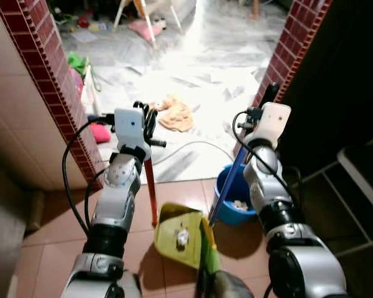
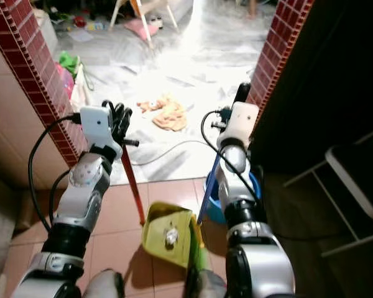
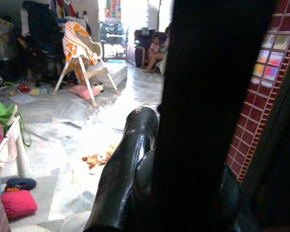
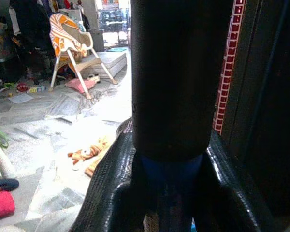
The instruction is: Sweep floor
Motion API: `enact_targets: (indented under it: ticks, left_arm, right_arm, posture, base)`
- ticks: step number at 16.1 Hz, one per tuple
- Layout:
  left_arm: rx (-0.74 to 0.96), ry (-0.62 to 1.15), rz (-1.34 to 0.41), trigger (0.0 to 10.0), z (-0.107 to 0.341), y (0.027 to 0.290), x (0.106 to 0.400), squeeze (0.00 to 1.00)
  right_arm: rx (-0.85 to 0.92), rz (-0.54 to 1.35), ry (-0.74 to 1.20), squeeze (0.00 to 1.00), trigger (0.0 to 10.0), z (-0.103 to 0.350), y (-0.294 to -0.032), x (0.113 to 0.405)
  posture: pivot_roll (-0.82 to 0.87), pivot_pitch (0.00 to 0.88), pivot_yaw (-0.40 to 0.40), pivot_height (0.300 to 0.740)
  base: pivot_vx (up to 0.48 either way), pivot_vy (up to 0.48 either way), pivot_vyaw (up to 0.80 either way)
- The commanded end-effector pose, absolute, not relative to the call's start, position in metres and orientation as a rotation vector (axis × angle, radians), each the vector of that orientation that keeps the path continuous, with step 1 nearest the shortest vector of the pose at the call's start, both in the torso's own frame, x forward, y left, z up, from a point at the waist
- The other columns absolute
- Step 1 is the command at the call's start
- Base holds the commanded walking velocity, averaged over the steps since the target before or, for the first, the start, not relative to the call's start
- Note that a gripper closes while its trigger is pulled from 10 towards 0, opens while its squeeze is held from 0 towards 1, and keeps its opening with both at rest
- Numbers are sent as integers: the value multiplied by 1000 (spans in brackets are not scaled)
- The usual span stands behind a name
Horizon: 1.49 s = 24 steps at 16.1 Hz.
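Blue bucket (image 1: 236,200) beside yellow dustpan (image 1: 180,234); toy (image 1: 175,113) lies beyond.

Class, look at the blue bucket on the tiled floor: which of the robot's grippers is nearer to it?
Right. The right gripper holds a blue handle directly above the blue bucket; the left gripper, on the red handle, is off to the bucket's left.

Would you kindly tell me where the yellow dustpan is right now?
The yellow dustpan sits on the terracotta floor tiles between the two arms in the head views, beside the blue bucket, with the red handle rising toward the left tool.
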<state>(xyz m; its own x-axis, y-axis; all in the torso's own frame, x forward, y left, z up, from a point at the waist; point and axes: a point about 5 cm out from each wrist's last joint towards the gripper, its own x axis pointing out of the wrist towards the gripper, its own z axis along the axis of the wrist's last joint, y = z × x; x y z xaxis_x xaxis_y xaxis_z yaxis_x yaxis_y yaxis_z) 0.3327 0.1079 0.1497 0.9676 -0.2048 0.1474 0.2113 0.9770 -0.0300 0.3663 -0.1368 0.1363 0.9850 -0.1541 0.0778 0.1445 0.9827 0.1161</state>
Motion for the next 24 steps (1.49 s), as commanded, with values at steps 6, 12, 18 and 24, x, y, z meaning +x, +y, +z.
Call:
enact_targets:
  ticks: [6, 12, 18, 24]
  left_arm:
    - [-105, -174, -213, 10000, 160, 103, 335, 0]
    - [-124, -191, -163, 10000, 161, 113, 338, 0]
    - [-91, -187, -92, 10000, 160, 143, 341, 0]
    - [-84, -146, -41, 10000, 145, 155, 331, 0]
  right_arm:
    - [138, -137, -115, 0, 10000, 147, -134, 371]
    - [105, -102, -148, 0, 10000, 149, -140, 369]
    - [107, -8, -181, 0, 10000, 141, -145, 352]
    - [119, -20, -182, 0, 10000, 140, -149, 348]
  posture:
    - [-32, 2, -45, 740]
    - [-37, 0, -37, 740]
    - [-42, 0, -13, 740]
    - [-44, 0, 12, 740]
  base:
    - [-314, 0, 0]
    - [-44, 0, 0]
    - [0, 0, 0]
    - [0, 0, 0]
